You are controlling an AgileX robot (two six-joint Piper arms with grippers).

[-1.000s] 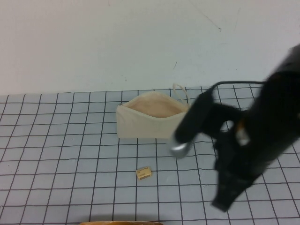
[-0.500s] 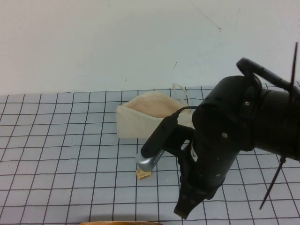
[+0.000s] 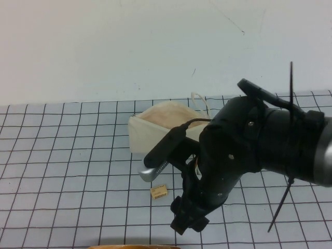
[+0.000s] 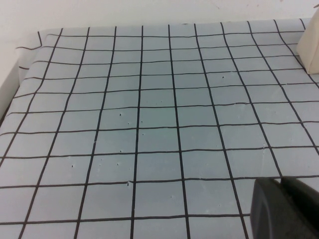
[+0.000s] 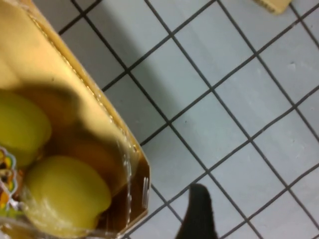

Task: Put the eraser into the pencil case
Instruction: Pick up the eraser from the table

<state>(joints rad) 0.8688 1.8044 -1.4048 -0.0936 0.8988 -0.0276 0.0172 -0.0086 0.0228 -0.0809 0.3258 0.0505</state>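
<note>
The eraser point(image 3: 159, 191) is a tiny tan block lying on the grid mat in front of the pencil case point(image 3: 155, 132). The pencil case is a cream pouch with its mouth open upward, its right end hidden behind my right arm. My right gripper point(image 3: 189, 220) hangs low over the mat, just right of and nearer than the eraser, open and empty. In the right wrist view the eraser point(image 5: 273, 4) is at the frame's edge and one dark finger point(image 5: 198, 214) shows. My left gripper point(image 4: 285, 209) is shut and empty over bare mat, with the pouch's corner point(image 4: 311, 47) far off.
A golden-orange box with clear film on it, holding round yellow pieces point(image 5: 65, 191), stands at the near edge of the mat, close to my right gripper. Its rim also shows in the high view point(image 3: 135, 247). A white wall rises behind the mat.
My right arm has swung in from the right toward the left and dropped, bringing its gripper down close beside the eraser. The eraser and pouch have not moved.
</note>
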